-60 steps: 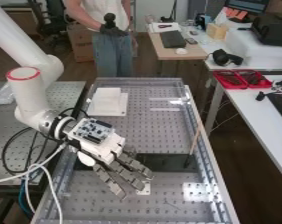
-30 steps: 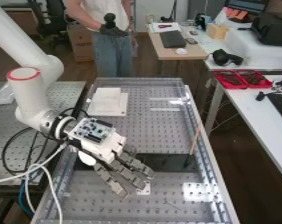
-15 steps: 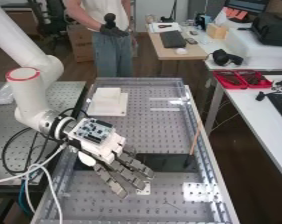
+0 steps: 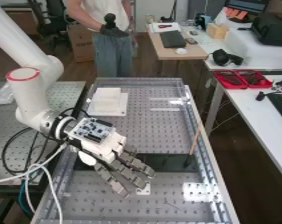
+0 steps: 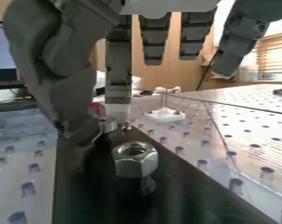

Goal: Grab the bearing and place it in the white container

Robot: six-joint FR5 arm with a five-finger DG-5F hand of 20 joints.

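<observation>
Across the middle and bottom of the high view, a long perforated surface [image 4: 140, 132] with raised metal edges. From the upper left of that frame, the white arm [image 4: 48, 70], angled down to the left side of the surface, and at its end the hand [image 4: 102, 147], just left of centre in the lower half. Fingers [image 4: 130, 176] straight, spread slightly apart, slanted down to the right; in the wrist view, separate from one another, with the thumb [image 5: 68, 92] bent in close. Beneath and beside them, a flat dark strip [image 4: 168, 162] across the surface, below the centre of the high view. Toward the upper left of the surface, the white container [image 4: 108, 95] on a broader white base [image 4: 117, 111], well apart from the fingers. At centre right, a thin orange-brown stick [image 4: 195, 141], tilted, dark at the lower end. On the dark strip in the wrist view, a hex nut [image 5: 134, 154]. Near the thumb tip, a round metal piece [image 5: 108, 125], probably the bearing; cannot tell whether touched or gripped.
</observation>
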